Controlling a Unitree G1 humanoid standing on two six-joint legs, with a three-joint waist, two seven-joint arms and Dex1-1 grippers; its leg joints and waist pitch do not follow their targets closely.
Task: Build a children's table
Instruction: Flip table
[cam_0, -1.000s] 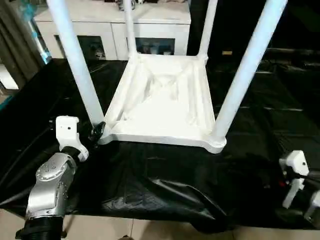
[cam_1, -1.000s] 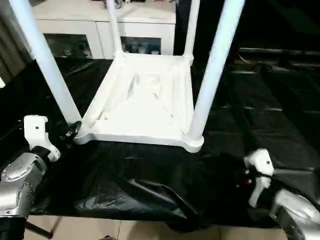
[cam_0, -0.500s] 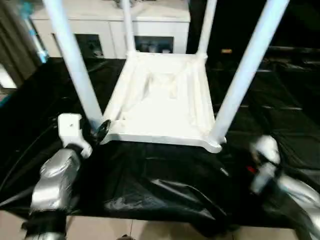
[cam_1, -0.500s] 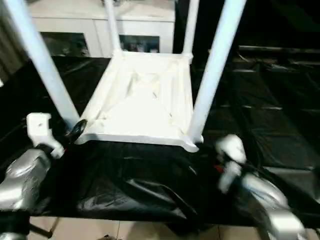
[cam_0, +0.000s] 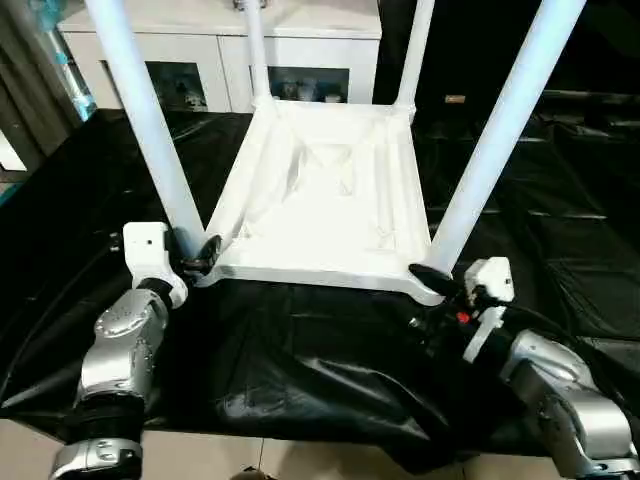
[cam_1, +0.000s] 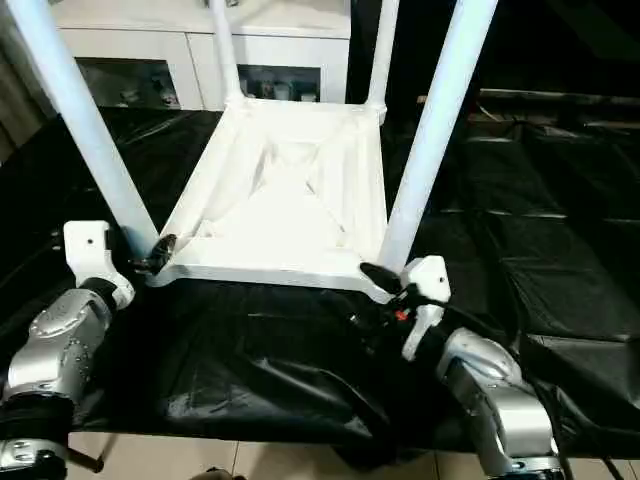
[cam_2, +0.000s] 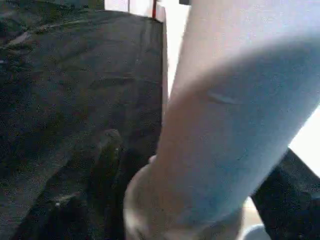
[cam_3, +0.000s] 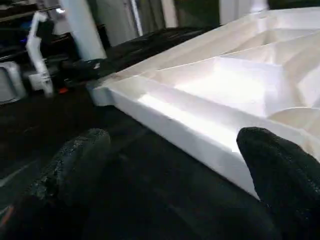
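The children's table (cam_0: 330, 200) lies upside down on the black sheet, ribbed underside up, with its legs standing in the corner sockets. My left gripper (cam_0: 200, 258) is at the near-left corner, open, one finger on each side of the base of the near-left leg (cam_0: 145, 120). From the left wrist, that leg (cam_2: 225, 125) rises close between the fingers (cam_2: 105, 160). My right gripper (cam_0: 430, 295) is open at the near-right corner, below the near-right leg (cam_0: 495, 130). One finger lies over the corner's rim. In the right wrist view the tabletop's edge (cam_3: 190, 120) runs between the spread fingertips (cam_3: 75, 160).
A black sheet (cam_0: 300, 350) covers the work surface and hangs wrinkled over the near edge, with tan floor below. A white cabinet with glass doors (cam_0: 200, 60) stands behind the table. The sheet runs out wide to the left and right of the tabletop.
My right arm has swung in from the far right edge to the near-right corner. My left gripper has stayed at the near-left leg and its fingers have spread wider.
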